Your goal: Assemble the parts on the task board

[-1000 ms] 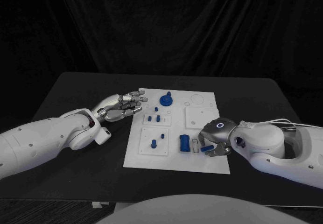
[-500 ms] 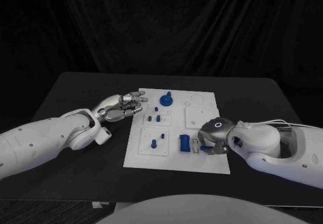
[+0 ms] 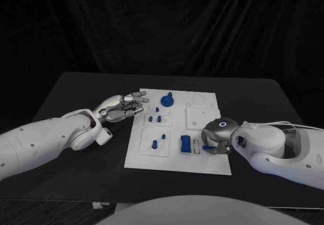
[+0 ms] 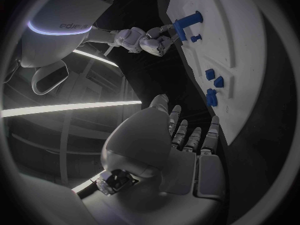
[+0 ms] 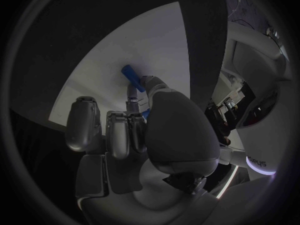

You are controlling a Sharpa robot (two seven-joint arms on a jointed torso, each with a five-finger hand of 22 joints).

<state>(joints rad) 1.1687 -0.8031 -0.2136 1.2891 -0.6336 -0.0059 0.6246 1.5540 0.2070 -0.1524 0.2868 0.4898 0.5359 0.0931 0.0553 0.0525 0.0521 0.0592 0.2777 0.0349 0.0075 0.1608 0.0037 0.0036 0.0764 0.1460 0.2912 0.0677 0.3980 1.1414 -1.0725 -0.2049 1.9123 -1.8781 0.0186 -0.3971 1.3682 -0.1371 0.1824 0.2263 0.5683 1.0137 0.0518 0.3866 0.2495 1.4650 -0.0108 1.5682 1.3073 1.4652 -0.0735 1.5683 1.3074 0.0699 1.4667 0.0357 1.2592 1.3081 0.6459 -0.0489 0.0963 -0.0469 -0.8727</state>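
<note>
The white task board [image 3: 202, 161] lies in the middle of the black table. On it are a round blue part [image 3: 166, 99], an upright blue block [image 3: 185, 143] and several small blue pegs [image 3: 154, 144]. My right hand [image 3: 215, 139] hovers over the board's near right corner, just right of the block, and pinches a small blue part [image 5: 132, 78] between thumb and finger. That part [image 3: 210, 149] peeks out under the hand. My left hand [image 3: 125, 107] hangs beside the board's far left edge, fingers loosely spread, holding nothing. The left wrist view looks along the board [image 4: 244, 60] to the right hand [image 4: 145, 39] next to the block [image 4: 187, 22].
Black table [image 3: 81, 93] runs wide on both sides of the board, with its edges at the far side and the front. A dark curtain closes off the back. My two white forearms lie low over the table at left and right.
The right hand has shifted slightly over the board's near right corner, still holding the small blue part. The left hand has not moved.
</note>
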